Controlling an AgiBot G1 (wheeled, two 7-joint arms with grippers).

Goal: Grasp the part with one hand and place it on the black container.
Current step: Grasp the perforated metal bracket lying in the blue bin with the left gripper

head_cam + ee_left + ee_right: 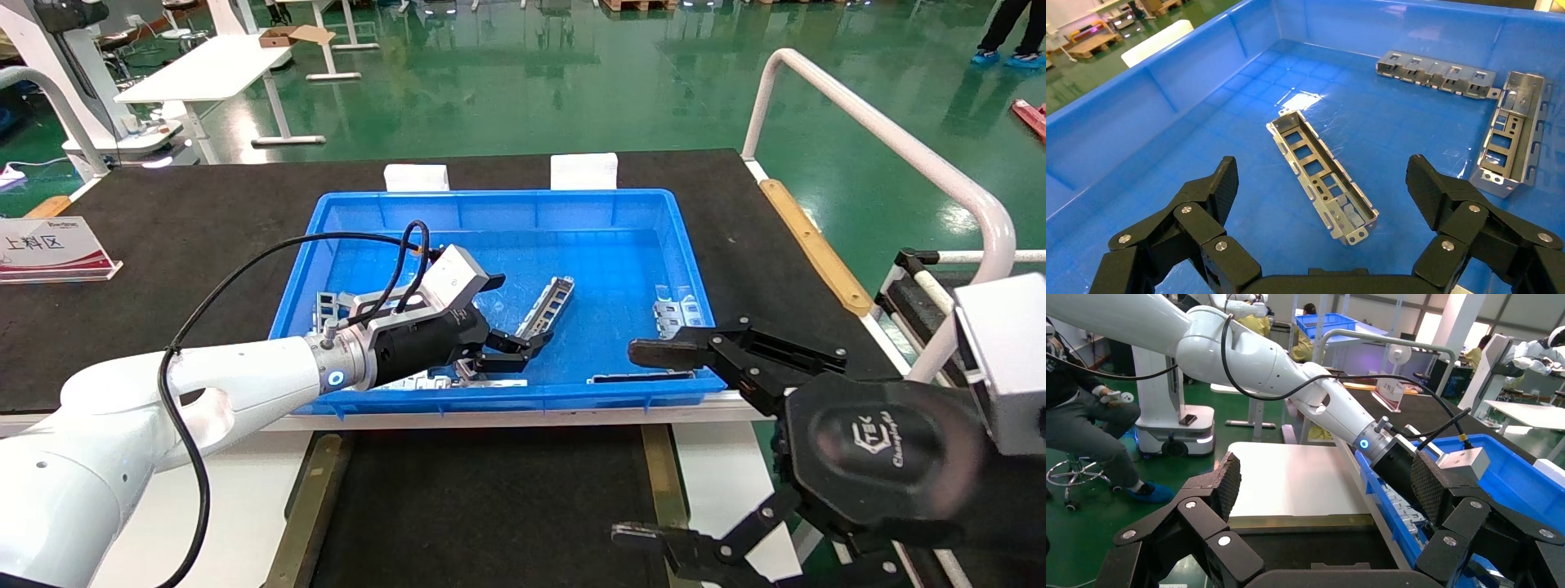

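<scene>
The part (550,305) (1320,176), a narrow silver channel with rectangular cut-outs, lies flat on the floor of the blue bin (498,204) near its middle. My left gripper (513,346) (1322,184) is inside the bin, open, its fingers to either side of the part's near end and not touching it. The black container (490,506) (1291,557), a flat black panel with brass strips along its sides, lies in front of the bin with nothing on it. My right gripper (641,445) (1327,481) hovers open and empty over the panel's right side.
Other metal pieces lie in the bin: a cluster (327,306) at the left, one (678,314) at the right and a bar (641,377) by the front wall. A white rail (899,147) borders the table's right.
</scene>
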